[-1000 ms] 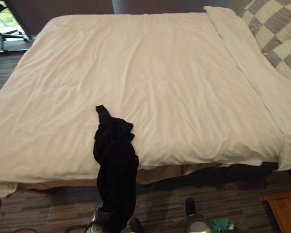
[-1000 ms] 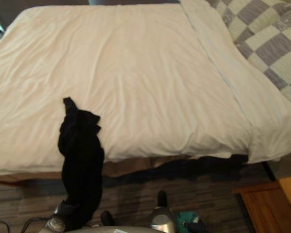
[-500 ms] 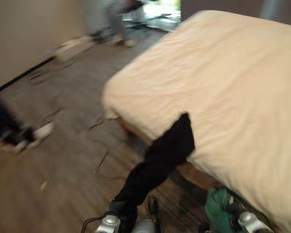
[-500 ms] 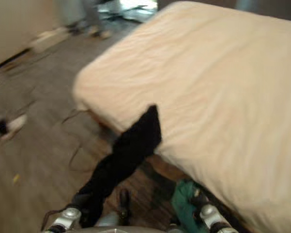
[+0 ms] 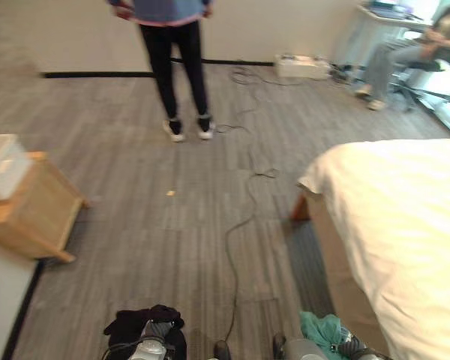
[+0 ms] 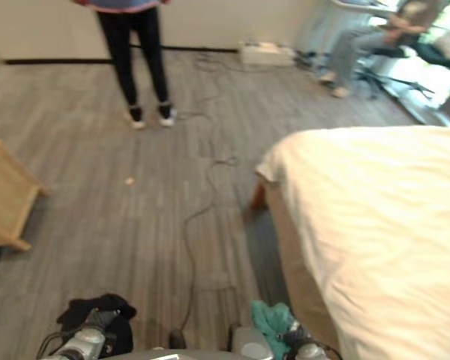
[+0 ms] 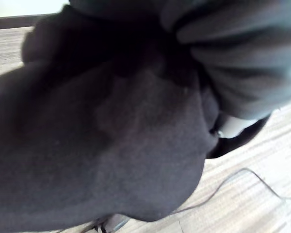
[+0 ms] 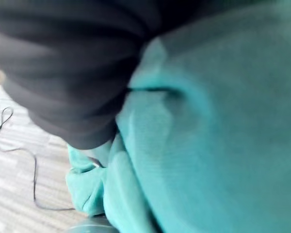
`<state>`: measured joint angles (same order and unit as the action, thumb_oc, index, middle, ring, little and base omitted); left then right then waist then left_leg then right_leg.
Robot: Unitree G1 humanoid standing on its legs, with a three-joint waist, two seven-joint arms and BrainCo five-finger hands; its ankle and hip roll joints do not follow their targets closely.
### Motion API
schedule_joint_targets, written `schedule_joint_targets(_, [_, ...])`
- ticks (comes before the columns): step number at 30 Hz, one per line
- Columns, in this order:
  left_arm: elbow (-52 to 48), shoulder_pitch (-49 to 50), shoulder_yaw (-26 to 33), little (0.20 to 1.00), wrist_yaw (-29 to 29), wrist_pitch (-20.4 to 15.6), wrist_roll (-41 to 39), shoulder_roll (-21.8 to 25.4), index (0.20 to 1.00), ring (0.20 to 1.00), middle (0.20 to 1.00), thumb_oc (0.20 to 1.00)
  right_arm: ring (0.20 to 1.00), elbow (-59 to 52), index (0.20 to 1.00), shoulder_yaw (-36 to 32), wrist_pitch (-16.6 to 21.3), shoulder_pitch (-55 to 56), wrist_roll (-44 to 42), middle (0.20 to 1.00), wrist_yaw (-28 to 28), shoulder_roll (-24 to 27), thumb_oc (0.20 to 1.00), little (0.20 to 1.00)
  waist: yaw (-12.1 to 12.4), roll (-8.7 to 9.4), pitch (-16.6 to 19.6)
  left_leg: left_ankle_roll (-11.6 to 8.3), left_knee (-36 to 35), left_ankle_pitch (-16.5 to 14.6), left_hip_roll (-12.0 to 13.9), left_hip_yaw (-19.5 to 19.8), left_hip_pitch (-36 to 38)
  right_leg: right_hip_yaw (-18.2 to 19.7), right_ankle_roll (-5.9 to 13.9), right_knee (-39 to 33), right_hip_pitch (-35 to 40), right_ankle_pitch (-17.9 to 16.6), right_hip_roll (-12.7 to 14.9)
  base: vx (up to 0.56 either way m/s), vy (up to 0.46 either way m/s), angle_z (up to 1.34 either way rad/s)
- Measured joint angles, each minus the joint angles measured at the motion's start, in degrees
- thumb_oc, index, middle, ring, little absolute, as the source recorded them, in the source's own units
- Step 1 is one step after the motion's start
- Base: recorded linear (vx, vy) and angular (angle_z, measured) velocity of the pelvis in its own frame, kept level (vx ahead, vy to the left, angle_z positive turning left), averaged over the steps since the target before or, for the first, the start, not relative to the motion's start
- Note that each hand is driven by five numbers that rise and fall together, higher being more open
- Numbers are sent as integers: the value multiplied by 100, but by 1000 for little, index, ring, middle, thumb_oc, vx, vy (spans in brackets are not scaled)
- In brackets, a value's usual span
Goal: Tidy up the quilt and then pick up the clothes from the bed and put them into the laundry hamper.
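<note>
A black garment (image 5: 127, 326) is bunched up in my left hand (image 5: 148, 346) at the bottom left, off the bed; in the left wrist view its dark cloth (image 7: 111, 145) hangs over the wood floor. A teal garment (image 5: 322, 330) is gathered in my right hand (image 5: 350, 346) at the bottom right, close beside the bed's corner, and fills the right wrist view (image 8: 208, 145). The cream quilt (image 5: 405, 225) lies smooth on the bed at the right.
A person (image 5: 176, 67) stands on the wood floor ahead, and another sits at the far right (image 5: 412, 52). A wooden box (image 5: 30, 210) with a white thing on top stands at the left. A thin cable (image 5: 244, 217) trails across the floor.
The camera has swung left, away from the bed toward the room. The black garment has slid off the bed and now hangs bunched at my left hand.
</note>
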<state>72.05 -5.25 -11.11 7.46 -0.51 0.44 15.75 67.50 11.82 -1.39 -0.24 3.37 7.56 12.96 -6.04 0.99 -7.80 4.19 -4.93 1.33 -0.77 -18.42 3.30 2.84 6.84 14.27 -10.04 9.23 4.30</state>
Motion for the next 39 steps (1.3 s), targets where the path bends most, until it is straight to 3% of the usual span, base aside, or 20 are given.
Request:
schedule_joint_targets(1, [-179, 5, -291, 200, -46, -4, 319, 1, 200, 200, 200, 200, 200, 87, 200, -12, -20, -147, -3, 200, -12, 98, 200, 200, 151, 86, -275, -191, 30, -169, 164, -292, 380, -88, -292, -1917, 820, -1789, 33, 23, -4, 117])
schedule_joint_targets(7, [-187, 69, -771, 200, -129, -9, 532, -335, 200, 200, 200, 200, 200, 88, 200, 313, -22, -95, 8, 200, -18, 122, 200, 200, 228, -71, -134, -341, 42, -204, 249, -143, 429, -443, -360, -1903, 950, -1735, -27, 11, -58, 21])
schedule_joint_targets(11, [-181, 0, -761, 200, -104, -49, 490, -516, 200, 200, 200, 200, 200, 89, 200, 378, 6, -147, -2, 200, -14, 162, 200, 200, 545, -136, -126, -950, 1130, -364, 475, 203, -81, -766, -623, -1745, 989, -1551, -106, 67, -124, 22])
schedule_joint_targets(13, [-115, -280, -518, 200, -31, -83, 355, -436, 200, 200, 200, 200, 200, 278, 200, 403, 35, -199, -1, 200, -7, 118, 200, 200, 685, 93, -272, -1381, 3037, -113, 725, 307, -941, -1027, -693, -1765, 1168, -1269, 111, 291, -126, 47])
schedule_joint_targets(14, [-110, -309, -447, 200, -17, -84, 248, -439, 200, 200, 200, 200, 200, 352, 200, 417, 40, -229, 0, 200, -3, 141, 200, 200, 741, 168, -301, -1390, 3424, 6, 785, 308, -1199, -1033, -693, -1958, 1334, -1266, 82, 335, 9, 0])
schedule_joint_targets(15, [-119, -318, -399, 200, 4, -86, 177, -418, 200, 200, 200, 200, 200, 407, 200, 456, 11, -285, 0, 200, 7, 181, 200, 200, 796, 174, -307, -1397, 3399, -37, 800, 264, -1338, -1019, -699, -1957, 1342, -1241, 136, 394, 81, -11])
schedule_joint_targets(17, [11, -301, -393, 200, -8, -102, 179, -443, 200, 200, 200, 200, 200, 449, 200, 451, 4, -480, -3, 200, 34, 295, 200, 200, 778, 163, -312, -1246, 1903, 56, 600, -71, -1213, -988, -641, -1958, 1249, -1182, 226, 467, 142, -18])
schedule_joint_targets(18, [77, -285, -442, 200, -6, -115, 179, -491, 200, 200, 200, 200, 200, 500, 200, 468, -1, -566, -1, 200, 44, 369, 200, 200, 822, 14, -295, -1217, 1023, 75, 514, -117, -1167, -937, -597, -1954, 1235, -1044, 126, 635, 152, -13])
schedule_joint_targets(19, [97, -230, -450, 200, -11, -121, 196, -594, 200, 200, 200, 200, 200, 558, 200, 425, -5, -561, 3, 200, 45, 499, 200, 200, 803, -362, -260, -1338, 402, 89, 829, 97, -1167, -1063, -823, -1593, 1119, -952, -184, 455, 94, -1])
schedule_joint_targets(20, [92, -240, -479, 200, -14, -154, 210, -580, 200, 200, 200, 200, 200, 577, 200, 399, -38, -532, 7, 200, 57, 507, 200, 200, 799, -473, -289, -1381, 125, 173, 950, 207, -1192, -1148, -770, -1465, 1046, -1006, -270, 487, 101, 19])
schedule_joint_targets(21, [130, -301, -471, 200, -20, -149, 225, -585, 200, 200, 200, 200, 200, 562, 200, 410, -47, -465, 14, 200, 109, 426, 200, 200, 856, -430, -276, -1333, 125, 473, 1042, 265, -1208, -1178, -831, -1375, 945, -994, -311, 354, 77, -17])
schedule_joint_targets(23, [199, -213, -321, 200, -39, -159, 245, -519, 200, 200, 200, 200, 200, 520, 200, 468, 40, -444, 43, 200, 105, 331, 200, 200, 1127, -159, -230, -1461, 397, 316, 865, 137, -1214, -942, -758, -1604, 861, -937, -123, 381, 74, -51])
schedule_joint_targets(25, [292, -122, -169, 200, -23, -112, 250, -504, 200, 200, 200, 200, 200, 612, 200, 418, 13, -572, 64, 200, 100, 376, 200, 200, 1235, -281, -343, -1299, 258, 264, 976, -13, -1023, -1075, -593, -1284, 864, -612, -159, 719, 165, -35])
schedule_joint_targets(29, [358, 76, -283, 200, 7, -21, 515, -138, 200, 200, 200, 200, 200, 767, 200, 433, 1, -219, 99, 200, 91, -39, 200, 200, 1416, 425, -99, -1117, 756, 36, 529, -206, -952, -1012, -250, -106, 851, 197, 483, 487, 206, 14])
schedule_joint_targets(30, [285, 94, -495, 200, 21, 37, 564, -154, 200, 200, 200, 200, 200, 765, 200, 405, 27, -207, 99, 200, 103, -33, 200, 200, 1446, 426, -99, -618, 776, -142, 511, -210, -898, -1050, 77, 370, 743, 310, 611, 456, 263, 28])
schedule_joint_targets(32, [137, -25, -804, 200, 23, 83, 731, -174, 200, 200, 200, 200, 200, 753, 200, 211, 36, -441, 93, 200, 112, -45, 200, 200, 1232, 352, -335, -503, 617, -30, 408, -305, -604, -633, 608, 2562, -173, -231, 676, 474, 234, 57])
schedule_joint_targets(33, [32, 28, -919, 200, 14, 71, 795, -142, 200, 200, 200, 200, 200, 711, 200, 222, 41, -474, 85, 200, 135, -57, 200, 200, 1059, 256, -326, -238, 377, 159, 490, -329, -410, -554, 713, 3183, -513, -725, 671, 685, 151, 67])
schedule_joint_targets(35, [-202, -148, -1192, 200, 69, 83, 941, -158, 200, 200, 200, 200, 200, 673, 200, 194, 39, -540, 6, 200, 127, -32, 200, 200, 1028, 143, -456, -51, 161, 4, 349, 163, -147, -49, 768, 3858, -826, -546, 295, 608, 88, 25])
schedule_joint_targets(36, [-237, -318, -1291, 200, 66, 106, 988, -87, 200, 200, 200, 200, 200, 344, 200, 227, 119, -646, -117, 200, 156, 14, 200, 200, 789, -64, -595, -26, 158, 171, 506, 695, -102, -13, 410, 3019, -766, 100, -310, 408, -12, 17])
schedule_joint_targets(39, [-234, -733, -1257, 200, 116, 76, 984, -292, 200, 200, 200, 200, 200, 102, 200, 202, 183, -657, -336, 200, 225, 114, 200, 200, 353, -169, -682, -4, 23, 18, 420, 1126, 71, -499, 8, 545, -509, 102, -297, 586, -94, 73])
